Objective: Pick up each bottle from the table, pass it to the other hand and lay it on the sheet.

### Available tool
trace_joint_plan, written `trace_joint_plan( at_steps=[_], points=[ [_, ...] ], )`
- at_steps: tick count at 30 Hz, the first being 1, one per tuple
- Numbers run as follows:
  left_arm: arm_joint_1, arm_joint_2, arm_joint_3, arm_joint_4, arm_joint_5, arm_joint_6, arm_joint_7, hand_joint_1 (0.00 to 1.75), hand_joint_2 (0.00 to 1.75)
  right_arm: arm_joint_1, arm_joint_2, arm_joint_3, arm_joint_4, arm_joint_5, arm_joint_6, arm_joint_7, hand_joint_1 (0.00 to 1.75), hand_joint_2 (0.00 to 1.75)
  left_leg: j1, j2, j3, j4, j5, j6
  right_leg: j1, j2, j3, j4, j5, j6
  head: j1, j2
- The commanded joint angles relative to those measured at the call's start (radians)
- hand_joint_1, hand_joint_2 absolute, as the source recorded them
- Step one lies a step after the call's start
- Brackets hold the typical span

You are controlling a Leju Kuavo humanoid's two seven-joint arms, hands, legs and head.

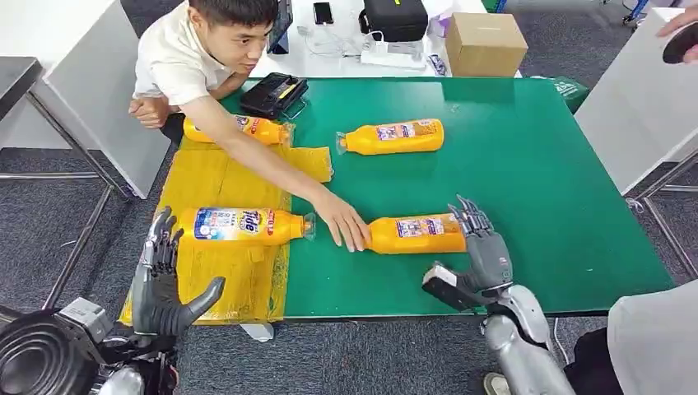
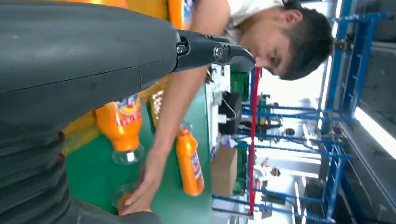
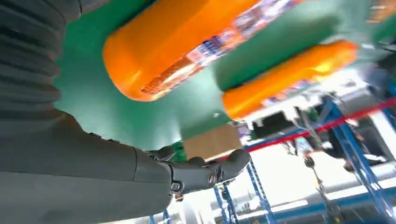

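Several orange bottles lie on their sides. Two rest on the yellow sheet (image 1: 210,185): one far (image 1: 234,128), one near (image 1: 243,225). On the bare green table lie a far bottle (image 1: 393,137) and a near bottle (image 1: 416,234), whose cap end a person's hand (image 1: 344,222) touches. My right hand (image 1: 479,247) stands open just right of that near bottle's base (image 3: 154,51), fingers spread, holding nothing. My left hand (image 1: 165,280) is open at the sheet's front left corner, close to the near sheet bottle's base (image 2: 120,123).
A person (image 1: 206,58) leans over the table's far left corner, arm stretched across the sheet. A black case (image 1: 273,94) sits at the far edge. A cardboard box (image 1: 484,43) and a black bag (image 1: 395,18) stand behind. The green table's right half (image 1: 543,181) is bare.
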Motion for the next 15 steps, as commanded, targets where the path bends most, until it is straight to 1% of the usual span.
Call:
trace_joint_plan(
  at_steps=[1,2,3,4,7,14,15],
  points=[
    [-0.102,-0.003,-0.052,0.126,-0.016,0.01,0.014,0.0,1.75,-0.279,-0.009,0.102,0.455,0.107,-0.037,0.074,0.0,1.75,-0.002,0.003,0.005,-0.002,0.0,0.0,-0.001,0.002,0.003,-0.001,0.001,0.0,0.0,0.0],
    [-0.102,-0.003,-0.052,0.126,-0.016,0.01,0.014,0.0,1.75,-0.279,-0.009,0.102,0.455,0.107,-0.037,0.074,0.0,1.75,-0.001,0.002,0.004,-0.001,0.0,0.0,-0.001,0.001,0.003,-0.001,0.001,0.0,0.0,0.0],
    [-0.107,-0.002,-0.056,0.133,-0.016,0.01,0.014,0.0,1.75,-0.299,-0.008,0.116,0.492,0.128,-0.036,0.088,0.0,1.75,-0.002,0.002,0.005,-0.002,0.0,0.0,-0.001,0.001,0.004,-0.002,0.001,0.0,0.0,0.0],
    [-0.112,-0.002,-0.059,0.139,-0.016,0.009,0.014,0.0,1.75,-0.316,-0.003,0.116,0.514,0.129,-0.019,0.101,0.0,1.75,-0.001,0.001,0.004,-0.002,0.001,0.0,-0.001,-0.001,0.004,-0.001,0.0,0.0,0.0,0.0],
    [-0.149,-0.007,-0.07,0.18,-0.009,0.004,0.021,0.0,1.75,-0.389,0.018,0.13,0.609,0.153,0.036,0.154,0.0,1.75,-0.001,0.001,0.002,-0.001,0.001,0.0,-0.001,0.001,0.002,0.0,0.001,0.0,0.0,0.0],
    [-0.156,-0.01,-0.072,0.188,-0.008,0.004,0.021,0.0,1.75,-0.392,0.02,0.131,0.613,0.155,0.034,0.156,0.0,1.75,-0.001,0.0,0.002,-0.001,0.001,0.0,-0.001,0.0,0.002,0.0,0.0,0.0,0.0,0.0],
    [-0.156,-0.01,-0.072,0.188,-0.008,0.004,0.021,0.0,1.75,-0.392,0.02,0.131,0.613,0.155,0.034,0.156,0.0,1.75,-0.001,0.001,0.004,-0.001,0.0,0.0,-0.001,0.0,0.003,0.0,0.0,0.0,0.0,0.0]
  ],
)
